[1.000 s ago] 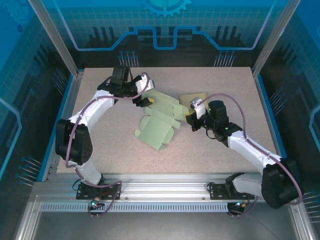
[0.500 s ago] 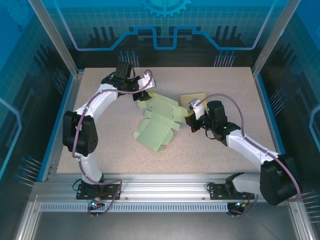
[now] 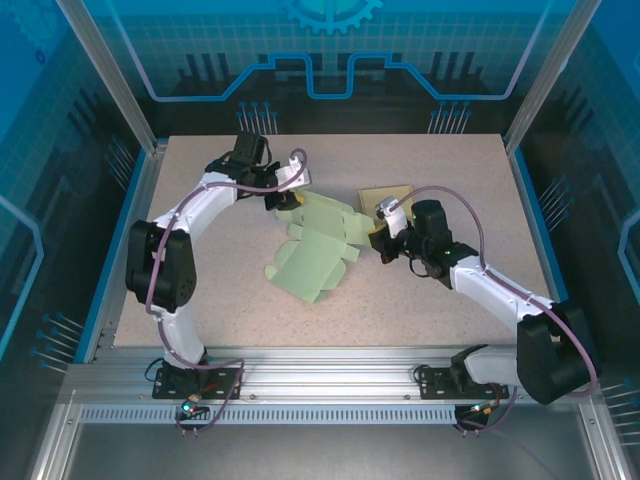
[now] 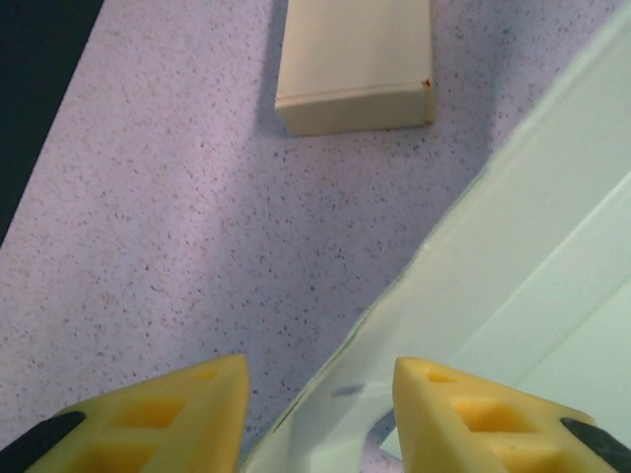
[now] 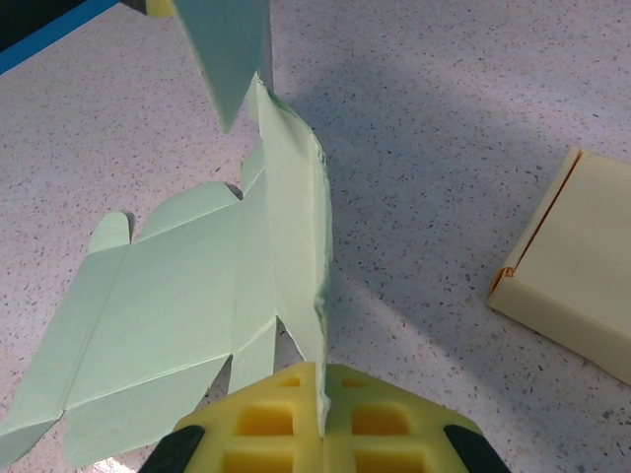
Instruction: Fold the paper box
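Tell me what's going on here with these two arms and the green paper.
The right gripper is shut on one edge of the pale green box blank, holding that flap upright. The left gripper straddles the blank's far edge, jaws apart. The blank is mostly unfolded on the table; a folded cream box sits beside it.

You had bright, even light from above; soft shadows lay across the desk (image 4: 197,246), and the paper box (image 4: 532,246) looked slightly blurred up close

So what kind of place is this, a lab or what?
Probably a robot lab test cell: metal frame and blue panels enclose a speckled table, where two bolted-down arms work a green paper sheet.
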